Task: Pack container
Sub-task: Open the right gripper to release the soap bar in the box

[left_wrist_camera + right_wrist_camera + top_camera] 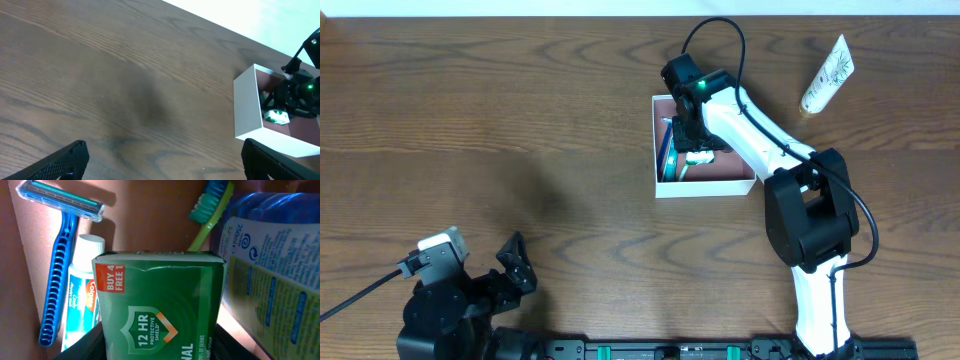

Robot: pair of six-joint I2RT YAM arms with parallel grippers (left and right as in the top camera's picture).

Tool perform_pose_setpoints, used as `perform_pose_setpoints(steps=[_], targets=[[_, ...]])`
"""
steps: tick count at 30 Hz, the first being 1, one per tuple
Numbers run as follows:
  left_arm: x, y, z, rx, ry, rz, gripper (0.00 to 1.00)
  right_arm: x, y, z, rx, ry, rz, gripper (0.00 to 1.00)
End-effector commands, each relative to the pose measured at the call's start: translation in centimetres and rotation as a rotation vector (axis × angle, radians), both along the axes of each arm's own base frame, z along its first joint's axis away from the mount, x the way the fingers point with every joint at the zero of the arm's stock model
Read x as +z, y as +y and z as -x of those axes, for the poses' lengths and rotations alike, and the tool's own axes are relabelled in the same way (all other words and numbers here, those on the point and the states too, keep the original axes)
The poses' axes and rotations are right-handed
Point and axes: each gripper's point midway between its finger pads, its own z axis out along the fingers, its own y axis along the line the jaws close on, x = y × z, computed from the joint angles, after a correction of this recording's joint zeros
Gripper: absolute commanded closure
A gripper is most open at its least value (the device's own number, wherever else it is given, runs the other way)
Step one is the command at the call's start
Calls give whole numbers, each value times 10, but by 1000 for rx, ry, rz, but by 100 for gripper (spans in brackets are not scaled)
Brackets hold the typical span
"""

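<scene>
Your right claw (pixel 160 350) grips a green soap box (pixel 160 305) inside the container (pixel 247 105), beside a blue razor (pixel 57 280) and toothpaste (pixel 82 300). Your left claw (pixel 517 265) hangs released at near left.

Soft, even light covered the dark brown wood-grain tabletop (pixel 520 100) from overhead, with a faint broad shadow left of centre. The left wrist view burned out to white at its top right corner. The right wrist view was dim and reddish, with bright slivers beside the blue plastic razor (pixel 57 280) and glare on the rounded blue plastic bottle (pixel 270 255).
</scene>
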Motion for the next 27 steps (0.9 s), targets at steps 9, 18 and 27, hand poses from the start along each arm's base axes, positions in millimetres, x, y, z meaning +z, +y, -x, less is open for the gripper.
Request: perform_pose_setpoints(steps=[9, 18, 27], targets=[[1, 3, 0, 12, -5, -16, 2, 5, -19, -8, -41, -20, 19, 59], [1, 3, 0, 12, -5, -16, 2, 2, -15, -7, -3, -2, -17, 58], [1, 3, 0, 12, -5, -16, 2, 2, -13, -7, 0, -7, -19, 50]])
